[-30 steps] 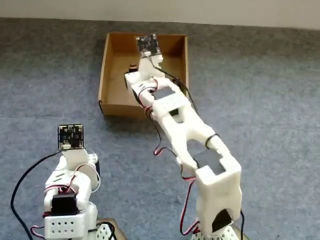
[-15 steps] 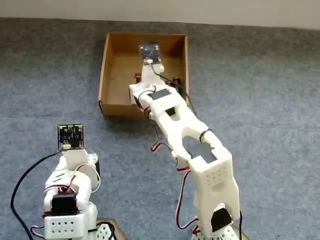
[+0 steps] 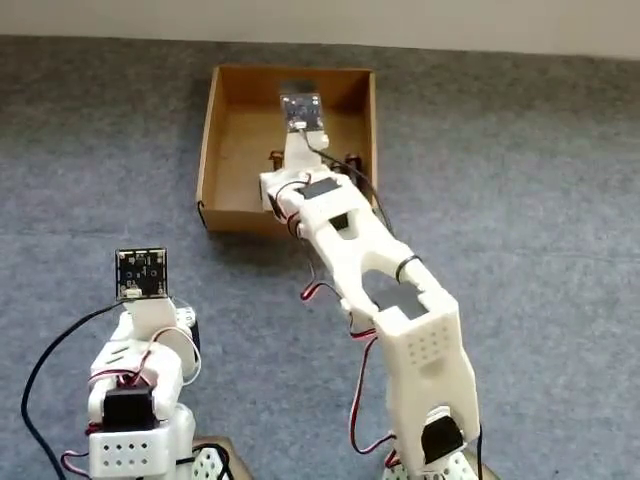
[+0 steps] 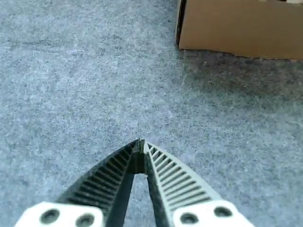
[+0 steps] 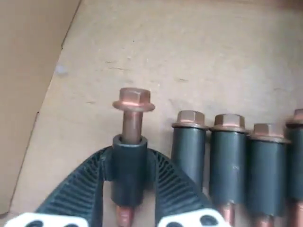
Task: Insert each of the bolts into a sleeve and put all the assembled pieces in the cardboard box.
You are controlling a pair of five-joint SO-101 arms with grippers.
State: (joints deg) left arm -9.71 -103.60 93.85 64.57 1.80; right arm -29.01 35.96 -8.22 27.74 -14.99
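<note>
Nubby grey carpet [image 3: 520, 200]; cardboard box [image 3: 212, 150]; copper hex bolt [image 5: 133, 101] in dark sleeve [image 5: 129, 165].

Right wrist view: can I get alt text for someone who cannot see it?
The right gripper grips a dark sleeve with a copper bolt through it, head standing clear, inside the cardboard box. Beside it, four assembled pieces lie side by side, the farthest cut off by the frame edge.

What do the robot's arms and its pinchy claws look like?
The left arm and right arm are chunky white plastic blocks with black motors, looped with red and black wires. A small square circuit board sits on each wrist. The left gripper and right gripper have dark, ribbed, pointed fingers on white bases.
</note>
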